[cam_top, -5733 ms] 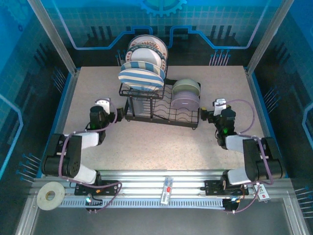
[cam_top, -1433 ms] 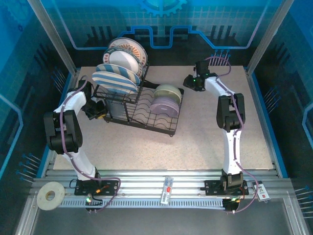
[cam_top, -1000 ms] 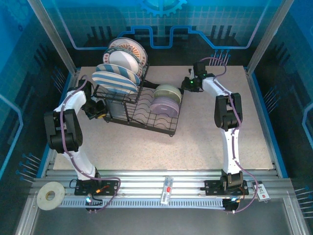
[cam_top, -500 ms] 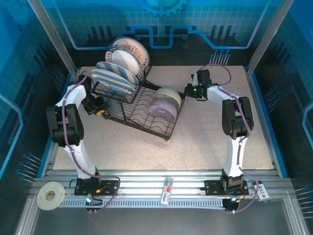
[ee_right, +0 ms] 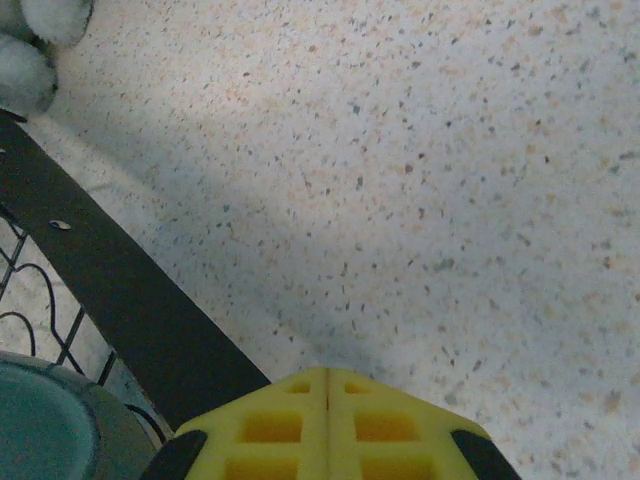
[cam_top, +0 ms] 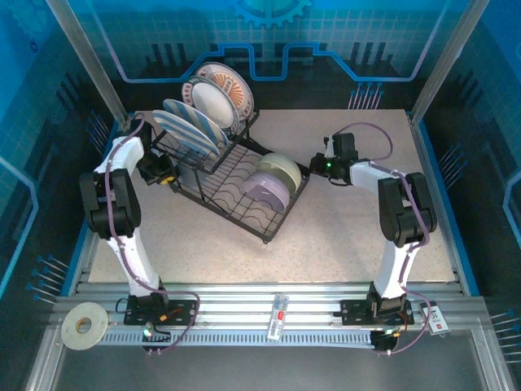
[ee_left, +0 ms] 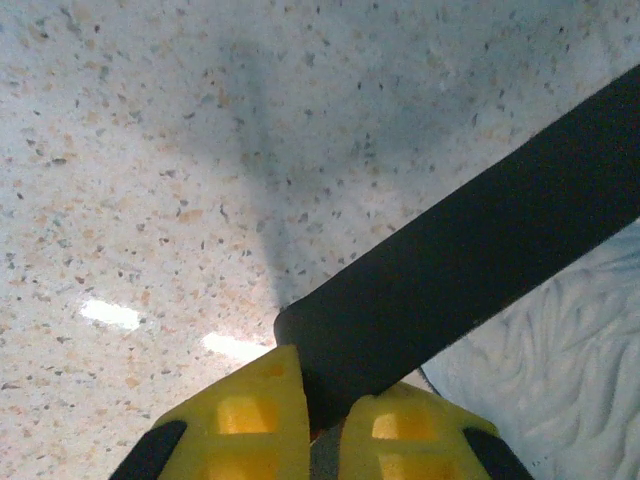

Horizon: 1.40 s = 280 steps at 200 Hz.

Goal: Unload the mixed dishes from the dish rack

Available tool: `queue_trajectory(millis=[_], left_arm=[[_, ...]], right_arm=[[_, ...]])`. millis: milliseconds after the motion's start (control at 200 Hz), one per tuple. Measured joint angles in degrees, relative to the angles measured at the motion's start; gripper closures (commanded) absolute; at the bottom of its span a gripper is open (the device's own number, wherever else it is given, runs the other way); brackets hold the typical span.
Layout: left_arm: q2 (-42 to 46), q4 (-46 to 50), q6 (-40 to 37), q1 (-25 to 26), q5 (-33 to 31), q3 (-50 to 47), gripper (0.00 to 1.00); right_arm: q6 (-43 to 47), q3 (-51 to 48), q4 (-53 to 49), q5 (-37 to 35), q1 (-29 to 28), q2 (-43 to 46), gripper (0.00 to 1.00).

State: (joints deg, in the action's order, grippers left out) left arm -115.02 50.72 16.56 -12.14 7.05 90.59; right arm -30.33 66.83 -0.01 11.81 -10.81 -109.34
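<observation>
Your left gripper (cam_top: 165,177) pinched the dish rack (cam_top: 236,195) at its left end; your right gripper (cam_top: 316,167), fingers pressed together on nothing, sat just beside its right corner. The rack lay skewed, upper centre-left on the desk (cam_top: 350,244). Dragging or jolting it could topple the upright striped plates (cam_top: 191,126) or bowls (cam_top: 273,175). A green bowl (ee_right: 35,40) beside the rim crowded your right approach.

Free along near edge and right side of table (cam_top: 342,244). Blocked from far-left corner to centre by diagonal dish rack (cam_top: 236,204), plates (cam_top: 213,102) upright at far end.
</observation>
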Motion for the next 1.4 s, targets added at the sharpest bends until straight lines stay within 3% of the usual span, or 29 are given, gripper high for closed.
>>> queue_trajectory(millis=[510, 751, 876, 1011, 1201, 1401], left_arm=[[-6.19, -5.25, 8.35, 0.31, 0.5, 8.46, 0.89], [-8.37, -6.25, 10.54, 0.31, 0.98, 11.58, 0.85], [-8.39, -6.19, 11.78, 0.28, 1.18, 11.61, 0.75], [-7.96, -6.99, 13.81, 0.07, 1.9, 10.64, 0.56], [-4.2, -6.43, 14.69, -1.14, 0.81, 7.32, 0.02], [3.78, -4.74, 15.15, -3.74, -0.74, 4.76, 0.01]], right_arm=[[-6.62, -17.16, 4.04, -1.14, -5.38, 12.92, 0.93], [-10.14, -20.44, 5.11, -1.68, -7.82, 15.61, 0.91], [-10.43, -20.48, 4.59, -1.99, -7.85, 15.82, 0.88], [-9.73, -19.93, 2.58, -2.27, -7.41, 16.13, 0.88], [-7.1, -18.45, -4.11, -2.67, -6.03, 17.0, 0.85], [-4.87, -14.88, -9.94, -3.89, -3.3, 17.11, 0.8]])
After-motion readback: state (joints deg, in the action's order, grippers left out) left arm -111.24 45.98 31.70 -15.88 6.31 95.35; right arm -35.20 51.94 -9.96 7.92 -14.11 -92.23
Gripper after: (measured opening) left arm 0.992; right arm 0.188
